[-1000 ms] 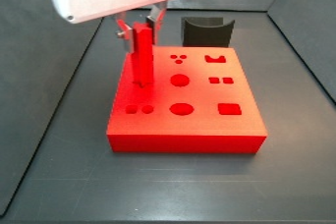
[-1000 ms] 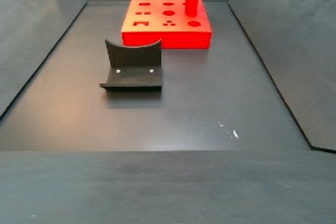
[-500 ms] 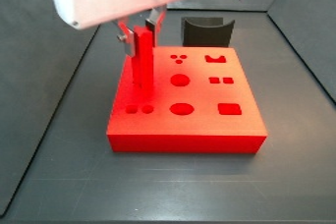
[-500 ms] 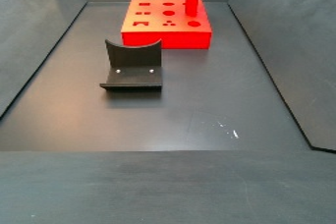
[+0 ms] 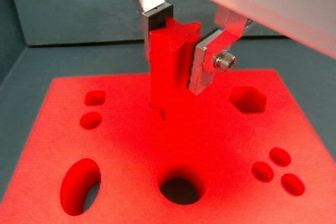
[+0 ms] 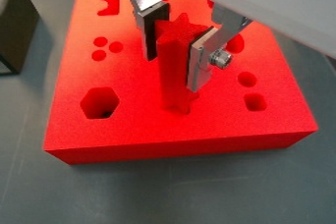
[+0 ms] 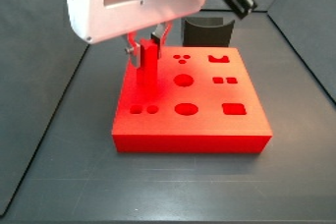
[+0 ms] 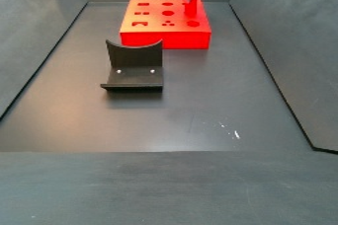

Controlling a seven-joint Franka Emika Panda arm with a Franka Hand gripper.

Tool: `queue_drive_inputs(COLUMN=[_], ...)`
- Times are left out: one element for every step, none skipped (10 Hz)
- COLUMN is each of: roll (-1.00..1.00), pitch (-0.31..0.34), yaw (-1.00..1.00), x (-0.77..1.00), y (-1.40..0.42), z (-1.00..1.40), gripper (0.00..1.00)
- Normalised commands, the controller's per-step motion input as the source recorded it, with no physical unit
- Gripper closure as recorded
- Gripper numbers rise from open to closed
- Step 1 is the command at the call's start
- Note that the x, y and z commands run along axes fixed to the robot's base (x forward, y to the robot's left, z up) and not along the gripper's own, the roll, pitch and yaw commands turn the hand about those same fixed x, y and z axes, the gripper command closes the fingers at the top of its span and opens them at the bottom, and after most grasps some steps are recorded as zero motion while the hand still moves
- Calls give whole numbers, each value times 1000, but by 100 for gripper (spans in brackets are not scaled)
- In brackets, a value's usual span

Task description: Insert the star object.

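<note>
Your hand (image 5: 182, 43) has both silver fingers (image 6: 206, 57) pinching the star object (image 5: 168, 66) near its top, holding it upright over the red block (image 6: 184, 130). In both wrist views the peg's lower end meets the block's top face. In a side view the star object (image 7: 143, 71) stands at the block's upper left, with the fixture (image 7: 209, 28) behind it on the surface (image 8: 199, 120).

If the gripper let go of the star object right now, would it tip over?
Probably not: the star object stands upright with its foot apparently sunk into the red block. It looks stiff, staying straight between the gripper plates. Being tall and slim, it might lean if seated only shallowly.
</note>
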Motion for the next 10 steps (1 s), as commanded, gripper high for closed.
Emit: queue_drive_inputs(roll=[31, 0, 46, 31, 0, 86, 73, 0, 0, 116], pitch=[239, 229, 19, -129, -226, -277, -296, -330, -347, -270], yaw=[-174, -174, -71, 0, 126, 283, 306, 423, 429, 269], x=[-34, 0, -60, -249, -354, -309, -274, -109, -31, -20], y=[83, 17, -171, -231, -149, -174, -157, -146, -54, -20], z=[-626, -700, -1000, -1000, -789, -671, -629, -514, -514, -663], gripper=[100, 100, 100, 100, 100, 100, 100, 100, 100, 100])
